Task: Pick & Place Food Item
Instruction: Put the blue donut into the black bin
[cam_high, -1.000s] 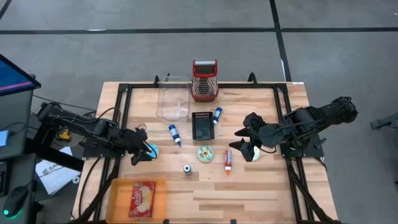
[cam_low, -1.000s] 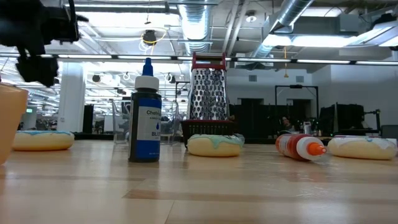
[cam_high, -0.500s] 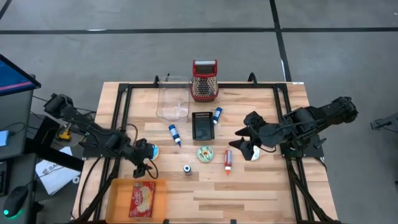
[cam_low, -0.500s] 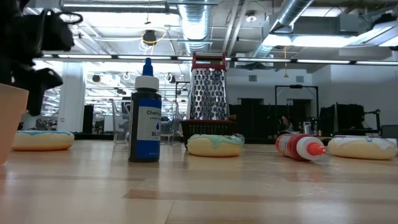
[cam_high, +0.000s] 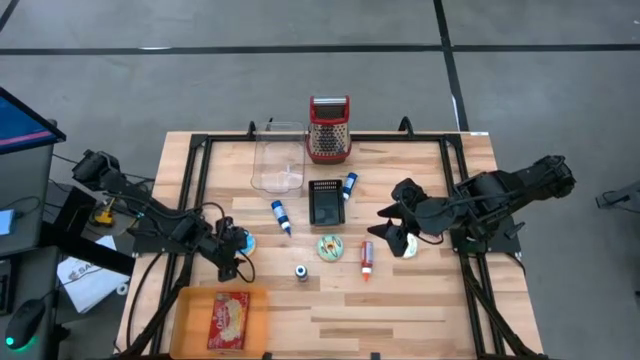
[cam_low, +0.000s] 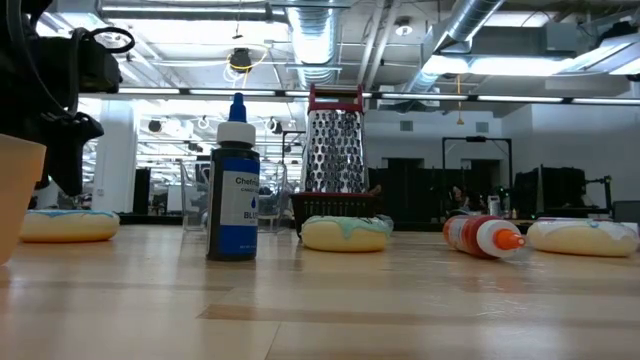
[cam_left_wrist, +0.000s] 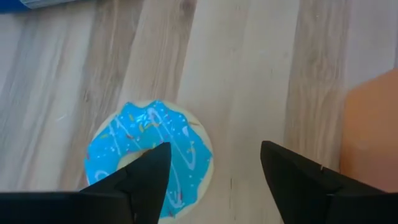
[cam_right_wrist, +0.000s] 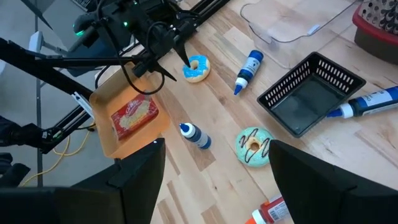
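Above the blue donut (cam_left_wrist: 149, 155) at the table's eight o'clock, the left gripper (cam_left_wrist: 211, 171) hangs partly open and empty, not lined up to straddle it.

A robotics lab in an open industrial hall: bare ducts (cam_low: 470, 40) and strip lights run overhead, the floor (cam_high: 200, 80) is grey concrete, and a black-framed wooden table (cam_high: 400, 300) carries two arms, with a monitor (cam_high: 20, 120) beyond the left pincer (cam_high: 232, 258).

arms: two, matte black, jointed links | left arm (cam_high: 150, 222): black cables looped alongside | right arm (cam_high: 500, 195): bulky black housings | gripper fingers (cam_left_wrist: 143, 180): dark, flat, tapered | markings: none legible
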